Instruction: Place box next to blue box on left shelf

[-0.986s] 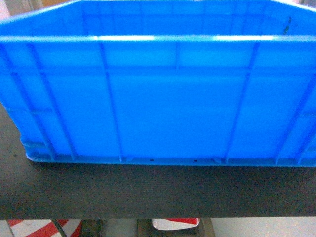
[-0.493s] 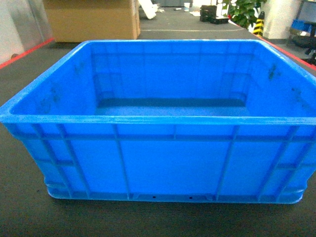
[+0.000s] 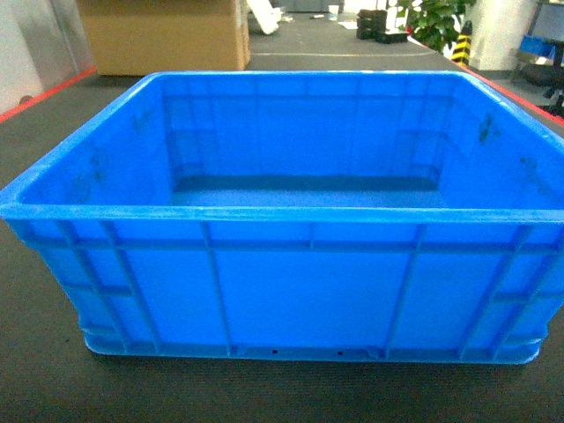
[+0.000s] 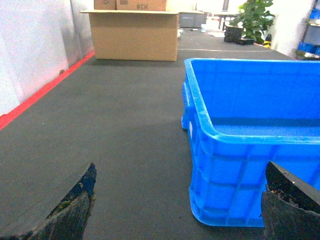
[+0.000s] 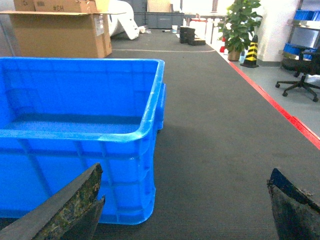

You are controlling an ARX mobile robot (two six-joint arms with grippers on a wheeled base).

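Sitting square on the dark grey mat [image 3: 35, 388], the box [image 3: 308, 291] fills most of the head view, its ribbed near wall facing the robot and its thick rim running level across the picture. It stands upright with its open top up, and the smooth floor inside holds nothing that I can see. Scuff marks show on the inner walls near the corners.

Seen from the left wrist, the left gripper [image 4: 180, 210] hangs low just above the mat, its jaws spread wide apart, one worn dark finger [image 4: 65, 210] at the lower left and the other at the lower right. The box's left near corner lies between them, closer to the right-hand finger, with no contact that I can make out.

From the right wrist, the right gripper [image 5: 185, 210] mirrors it: jaws wide apart, a scuffed finger [image 5: 70, 210] low on the left in front of the box's wall, the other at the far right edge. The box's right near corner sits between them, apart from both as far as I can tell.

Beyond the box a large cardboard carton [image 3: 163, 35] stands on the mat, a red line [image 5: 280, 107] edges the mat on either side, and a potted plant [image 5: 240, 25] stands near a yellow-and-black cone [image 5: 251, 52]. An office chair [image 5: 300, 82] is further right.
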